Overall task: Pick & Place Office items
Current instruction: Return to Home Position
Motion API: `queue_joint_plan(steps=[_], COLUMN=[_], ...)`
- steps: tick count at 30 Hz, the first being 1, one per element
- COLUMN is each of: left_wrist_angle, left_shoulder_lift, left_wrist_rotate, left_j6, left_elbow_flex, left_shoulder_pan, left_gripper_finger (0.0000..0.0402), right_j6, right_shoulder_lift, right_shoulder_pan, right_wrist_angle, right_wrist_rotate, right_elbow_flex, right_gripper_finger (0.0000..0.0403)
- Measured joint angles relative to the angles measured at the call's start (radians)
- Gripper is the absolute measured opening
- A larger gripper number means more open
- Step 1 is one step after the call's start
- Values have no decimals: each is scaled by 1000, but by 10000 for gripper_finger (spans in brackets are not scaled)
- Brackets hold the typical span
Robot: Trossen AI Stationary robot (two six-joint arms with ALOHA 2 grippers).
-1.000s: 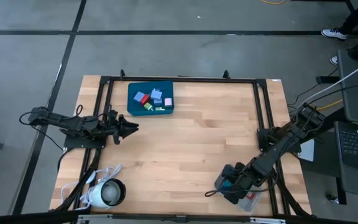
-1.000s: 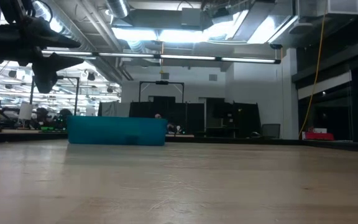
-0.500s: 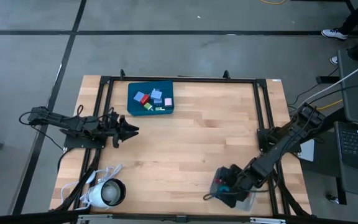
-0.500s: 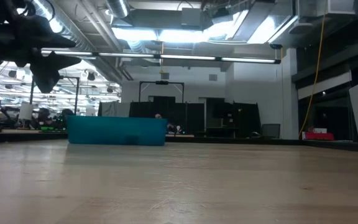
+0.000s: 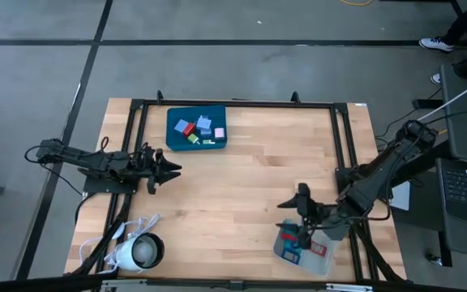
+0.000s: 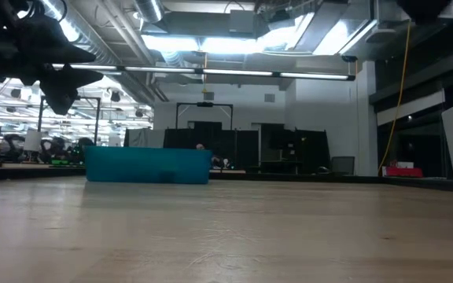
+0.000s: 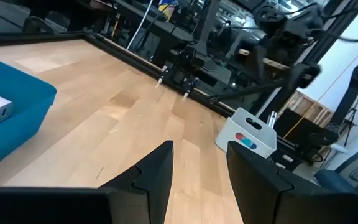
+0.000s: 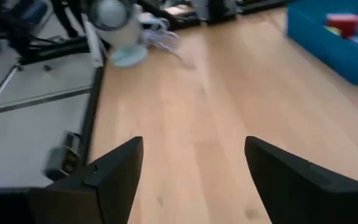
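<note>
Several tiny office items (image 5: pixel 199 128), red, blue, light blue, pink, white and green, lie in the teal tray (image 5: pixel 173 138) at the table's far left. A few red and blue ones (image 5: pixel 292 243) lie in the grey tray (image 5: pixel 321 251) near the near right corner. My right gripper (image 5: pixel 293 211) hovers open just beyond the grey tray's far left side, empty; its wrist view shows the wide-spread gripper (image 8: pixel 194 162) over bare wood. My left gripper (image 5: pixel 169 168) waits open at the left edge, nearer than the teal tray. Its wrist view looks past the gripper (image 7: pixel 197 168) across the table.
A white round corded device (image 5: pixel 140 251) sits at the near left corner, also seen as the white device (image 8: pixel 117 25) from the right wrist. A black frame rail (image 5: pixel 233 103) runs round the table. Bare wood (image 5: pixel 233 195) spreads between the two trays.
My right gripper, low over the grey tray a second ago, has risen and drawn back toward the table's far side and left. The grey tray has slid a little toward the left and now lies uncovered; its white wall has come into the low view's right edge.
</note>
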Motion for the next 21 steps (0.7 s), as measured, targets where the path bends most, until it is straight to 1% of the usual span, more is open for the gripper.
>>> queue_joint_plan(steps=[2, 4, 6, 8, 9, 11, 13, 15, 17, 21], left_wrist_angle=[0, -1, -2, -1, 1, 19, 29, 40, 47, 54], left_shoulder_lift=[3, 10, 11, 11, 10, 10, 10, 10, 10, 10], left_wrist_rotate=[-1, -1, 1, 6, 5, -13, -48, -85, -108, -92], left_j6=[0, 6, 26, 66, 89, 128, 159, 184, 204, 226], left_elbow_flex=[0, 0, 0, 0, 0, 0, 0, 0, 0, 0], left_shoulder_pan=[0, 0, 0, 0, 0, 0, 0, 0, 0, 0], left_gripper_finger=[145, 145, 145, 145, 145, 145, 145, 145, 145, 145], right_j6=[42, 93, 103, 7, -79, -260, -389, -439, -441, -414], right_shoulder_lift=[-43, -113, -199, -294, -339, -422, -489, -546, -589, -630], right_shoulder_pan=[10, 20, 36, 55, 58, 49, 35, 18, -3, -24], right_wrist_angle=[-3, 13, 122, 312, 425, 655, 798, 856, 889, 905], right_wrist_rotate=[44, 85, 151, 188, 183, 135, 85, 48, 28, -25], right_elbow_flex=[-71, -161, -253, -355, -400, -482, -551, -616, -667, -737], right_gripper_finger=[284, 284, 284, 284, 284, 284, 284, 284, 284, 284])
